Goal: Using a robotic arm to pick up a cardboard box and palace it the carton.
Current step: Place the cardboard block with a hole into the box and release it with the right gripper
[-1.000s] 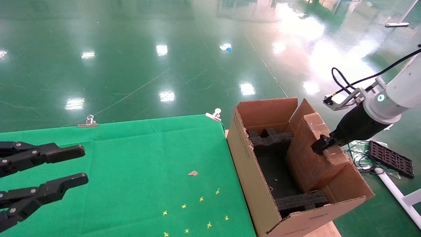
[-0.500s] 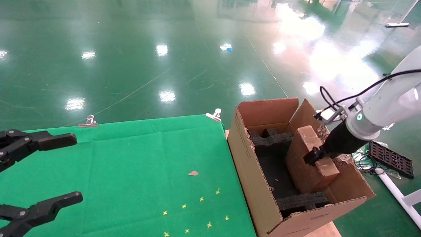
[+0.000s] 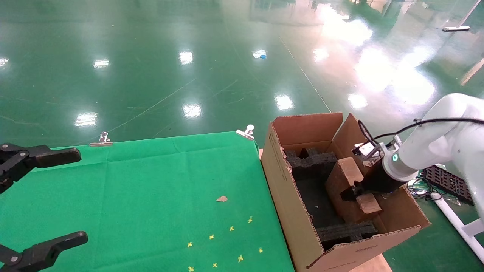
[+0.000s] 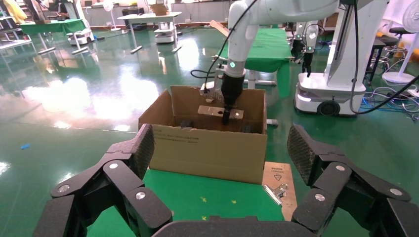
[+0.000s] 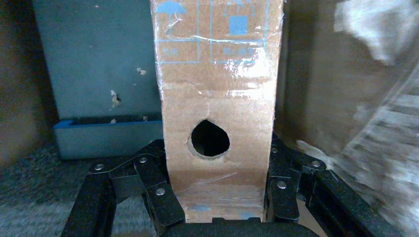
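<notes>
The white robotic arm (image 3: 435, 151) reaches down into the large brown carton (image 3: 287, 196) at the table's right end. My right gripper (image 3: 353, 193) is shut on the slim cardboard box (image 3: 346, 189), which stands upright inside the carton between the black foam inserts (image 3: 312, 160). In the right wrist view the box (image 5: 217, 98) fills the space between the fingers (image 5: 153, 192), its round hole facing the camera. The left wrist view shows the carton (image 4: 207, 148) with the box (image 4: 212, 111) and arm (image 4: 232, 84) beyond it. My left gripper (image 3: 56, 198) is open and empty over the green cloth.
The green cloth (image 3: 151, 189) covers the table, held by metal clips (image 3: 100, 140) at its far edge. A scrap of cardboard (image 3: 222, 198) and small yellow marks lie on it. A black tray (image 3: 448, 181) and cables lie on the floor to the right of the carton.
My right gripper has lowered the cardboard box down into the carton. My left gripper's fingers have spread wider apart.
</notes>
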Robot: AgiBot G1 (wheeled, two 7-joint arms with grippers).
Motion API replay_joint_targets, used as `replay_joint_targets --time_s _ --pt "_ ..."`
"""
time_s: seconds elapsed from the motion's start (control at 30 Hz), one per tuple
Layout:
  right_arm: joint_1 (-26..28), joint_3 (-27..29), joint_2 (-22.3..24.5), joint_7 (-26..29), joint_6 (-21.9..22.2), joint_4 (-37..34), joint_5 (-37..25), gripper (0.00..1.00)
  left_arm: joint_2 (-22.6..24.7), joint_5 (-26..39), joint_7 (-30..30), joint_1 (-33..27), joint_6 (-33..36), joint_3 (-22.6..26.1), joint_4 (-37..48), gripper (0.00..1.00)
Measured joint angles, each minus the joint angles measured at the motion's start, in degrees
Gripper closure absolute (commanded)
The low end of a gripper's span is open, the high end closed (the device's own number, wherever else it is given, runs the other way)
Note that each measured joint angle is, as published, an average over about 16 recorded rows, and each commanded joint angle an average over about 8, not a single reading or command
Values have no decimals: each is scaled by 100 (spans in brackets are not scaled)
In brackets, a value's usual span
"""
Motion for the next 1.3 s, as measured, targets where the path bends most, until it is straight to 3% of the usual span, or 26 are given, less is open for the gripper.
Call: replay_joint_targets --time_s 0.03,0.27,0.3,1.3 --pt "-41 11 -7 -13 56 -14 16 95 0 0 0 0 0 0 0 0" --pt "-188 62 -25 -117 310 -94 87 7 -1 -2 1 -1 -1 3 0 0" --pt "-193 65 -25 -130 327 -105 91 0 -1 -2 2 -1 -1 3 0 0" --pt "130 17 -108 -248 126 -207 22 0 -5 -9 6 -3 -6 13 0 0"
